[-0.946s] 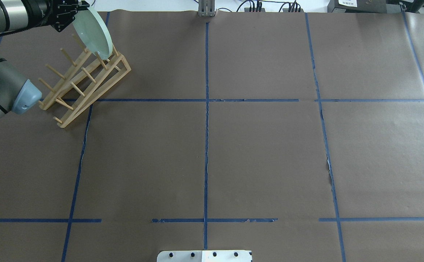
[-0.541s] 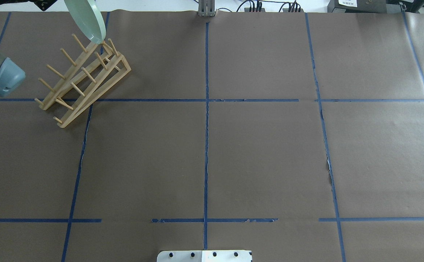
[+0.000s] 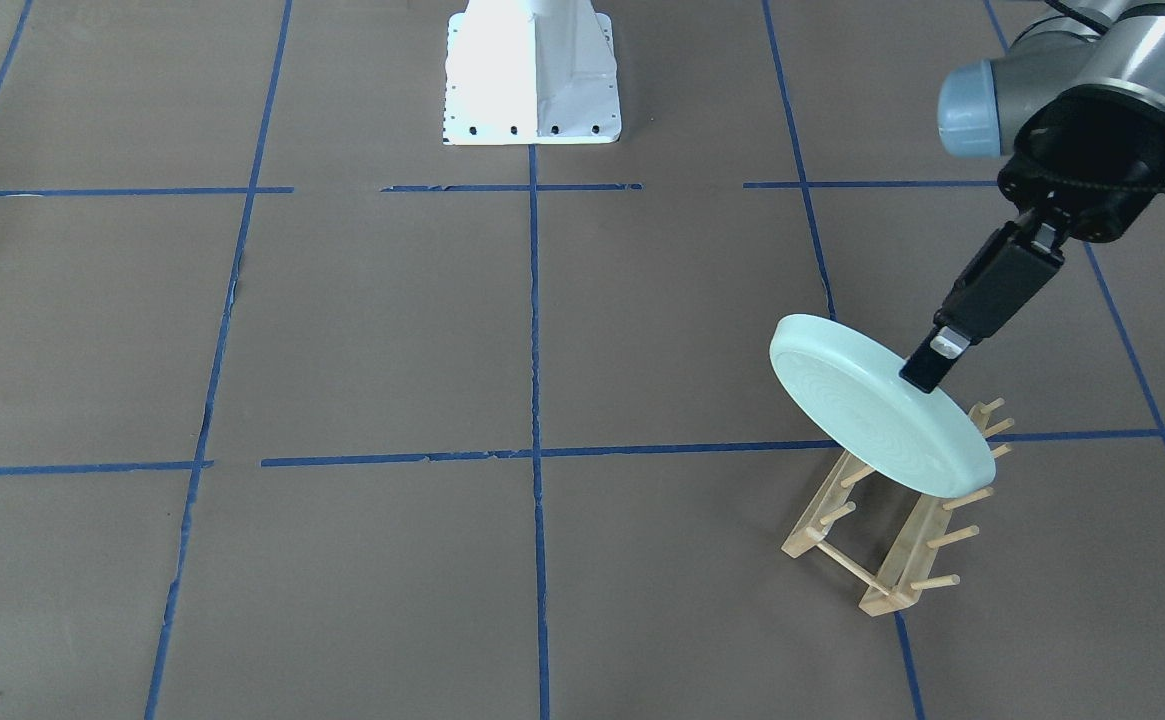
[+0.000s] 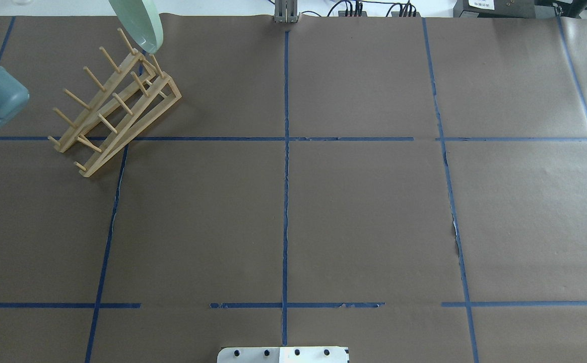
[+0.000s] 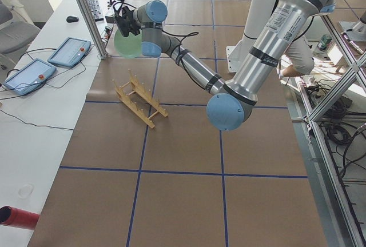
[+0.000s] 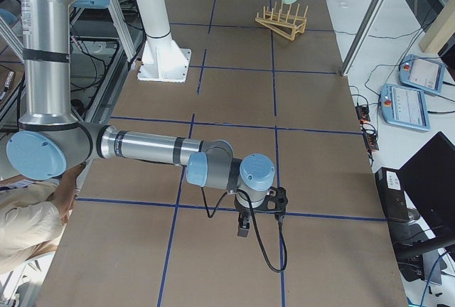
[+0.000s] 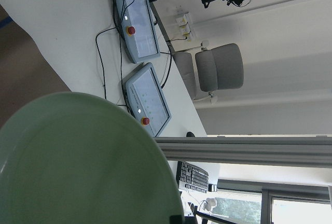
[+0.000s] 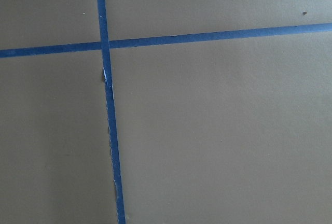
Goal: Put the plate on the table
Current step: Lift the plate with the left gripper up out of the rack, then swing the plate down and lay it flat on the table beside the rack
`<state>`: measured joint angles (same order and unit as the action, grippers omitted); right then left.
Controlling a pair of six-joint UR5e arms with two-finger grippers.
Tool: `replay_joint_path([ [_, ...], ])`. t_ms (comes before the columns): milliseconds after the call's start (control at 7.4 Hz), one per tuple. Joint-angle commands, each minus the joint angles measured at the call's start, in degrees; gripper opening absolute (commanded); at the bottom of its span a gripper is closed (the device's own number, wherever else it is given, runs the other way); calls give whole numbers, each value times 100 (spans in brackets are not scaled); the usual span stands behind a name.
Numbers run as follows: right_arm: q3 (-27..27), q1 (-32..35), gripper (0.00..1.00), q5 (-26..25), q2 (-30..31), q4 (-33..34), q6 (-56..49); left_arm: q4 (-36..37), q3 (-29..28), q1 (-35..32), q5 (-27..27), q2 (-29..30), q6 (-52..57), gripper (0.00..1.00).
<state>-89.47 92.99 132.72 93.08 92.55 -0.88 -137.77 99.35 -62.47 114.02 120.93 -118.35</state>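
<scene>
The pale mint-green plate (image 3: 862, 410) hangs tilted in the air just above the far end of the wooden peg rack (image 3: 892, 530), clear of its pegs. My left gripper (image 3: 932, 365) is shut on the plate's upper rim. The plate's lower edge shows at the top of the overhead view (image 4: 142, 27), and it fills the lower left of the left wrist view (image 7: 78, 162). The brown paper-covered table (image 3: 392, 330) lies below. My right gripper (image 6: 243, 229) is low over the table far from the rack; I cannot tell whether it is open or shut.
The rack (image 4: 117, 103) stands at the table's far left. The white robot base (image 3: 532, 75) is at the table's near middle edge. Operator tablets (image 5: 68, 52) lie on the white bench beyond the table. An aluminium post (image 5: 86, 12) stands close to the plate.
The left gripper has lifted the plate up out of the rack's pegs and slightly right in the overhead view. The gripper itself has left that view's top edge.
</scene>
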Motion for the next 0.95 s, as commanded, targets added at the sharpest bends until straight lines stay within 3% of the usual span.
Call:
replay_joint_path([
  [0, 0, 0, 100, 0, 0, 0, 0, 2655, 444, 768, -159, 430, 1273, 0],
  [270, 0, 0, 100, 0, 0, 0, 0, 3848, 489, 1637, -835, 414, 2033, 0],
  [405, 0, 0, 100, 0, 0, 0, 0, 4515, 524, 1937, -846, 492, 2427, 0],
  [811, 0, 0, 100, 0, 0, 0, 0, 5495, 436, 2694, -846, 511, 3036, 0],
])
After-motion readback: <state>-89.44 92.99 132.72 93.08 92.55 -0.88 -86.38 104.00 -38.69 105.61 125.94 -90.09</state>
